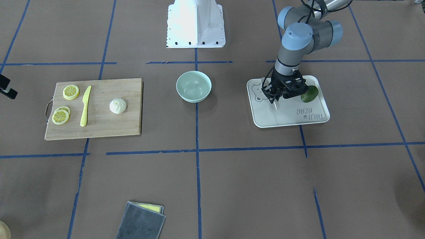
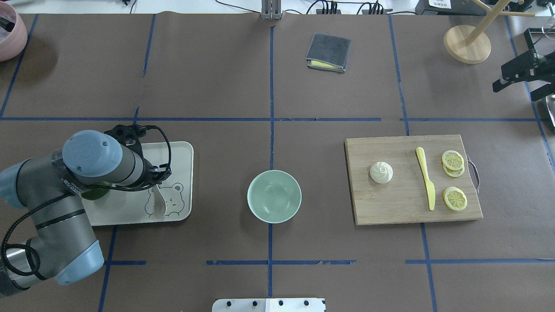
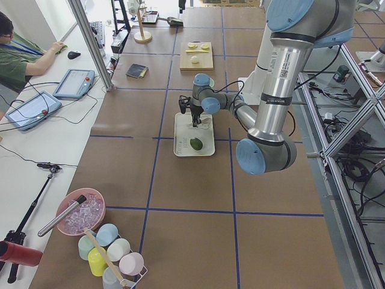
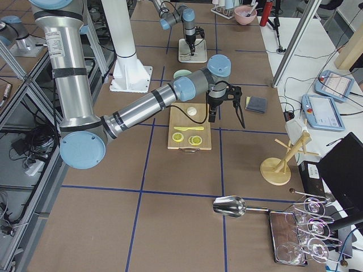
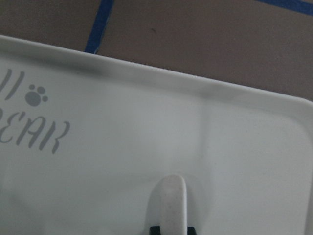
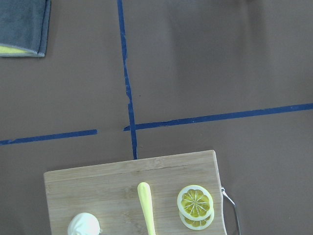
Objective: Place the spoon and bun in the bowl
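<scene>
The off-white spoon (image 2: 159, 203) lies scoop-down on the white bear tray (image 2: 125, 210) at the table's left. My left gripper (image 1: 275, 98) stands over the tray, shut on the spoon's handle (image 5: 171, 205); dark fingertips (image 5: 154, 229) press against both sides. The mint-green bowl (image 2: 274, 196) sits in the middle, with nothing in it. The white pleated bun (image 2: 381, 172) rests on the wooden cutting board (image 2: 399, 208) at the right. My right gripper (image 2: 498, 80) hangs open and empty above the table beyond the board.
A dark green avocado (image 1: 309, 94) lies on the tray beside my left gripper. A yellow knife (image 2: 426, 177) and lemon slices (image 2: 453, 160) share the board. A folded grey cloth (image 2: 328, 52) and a wooden stand (image 2: 467, 43) are at the far side.
</scene>
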`<move>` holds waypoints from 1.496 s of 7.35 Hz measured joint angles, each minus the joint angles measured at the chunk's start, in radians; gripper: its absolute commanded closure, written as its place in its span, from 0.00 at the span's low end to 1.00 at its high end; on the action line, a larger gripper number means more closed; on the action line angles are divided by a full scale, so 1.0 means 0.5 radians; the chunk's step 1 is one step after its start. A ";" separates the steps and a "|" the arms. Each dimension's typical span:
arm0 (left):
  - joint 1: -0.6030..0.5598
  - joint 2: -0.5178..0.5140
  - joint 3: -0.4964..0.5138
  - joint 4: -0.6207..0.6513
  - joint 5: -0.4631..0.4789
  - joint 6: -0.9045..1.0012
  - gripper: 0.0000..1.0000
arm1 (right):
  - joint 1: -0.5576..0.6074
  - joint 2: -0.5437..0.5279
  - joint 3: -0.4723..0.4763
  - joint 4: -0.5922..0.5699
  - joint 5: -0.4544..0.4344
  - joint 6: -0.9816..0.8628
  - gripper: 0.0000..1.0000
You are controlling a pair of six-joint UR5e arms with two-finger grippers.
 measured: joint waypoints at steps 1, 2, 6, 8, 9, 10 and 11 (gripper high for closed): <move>-0.012 -0.003 -0.067 0.078 -0.002 0.002 1.00 | -0.048 0.038 -0.005 0.000 -0.015 0.038 0.00; -0.028 -0.011 -0.126 0.133 -0.005 0.002 1.00 | -0.107 0.080 -0.013 0.000 -0.052 0.078 0.00; -0.319 -0.282 -0.174 0.175 -0.147 -0.028 1.00 | -0.599 0.143 -0.089 0.412 -0.507 0.644 0.00; -0.374 -0.430 -0.123 0.155 -0.222 -0.160 1.00 | -0.956 0.105 -0.148 0.608 -0.851 0.900 0.00; -0.372 -0.476 -0.069 0.110 -0.228 -0.239 1.00 | -1.075 0.110 -0.169 0.637 -0.951 0.954 0.00; -0.361 -0.507 0.006 0.017 -0.227 -0.341 1.00 | -1.146 0.114 -0.180 0.648 -0.997 0.978 0.00; -0.337 -0.536 0.076 -0.062 -0.224 -0.423 1.00 | -1.197 0.120 -0.189 0.652 -1.019 0.990 0.00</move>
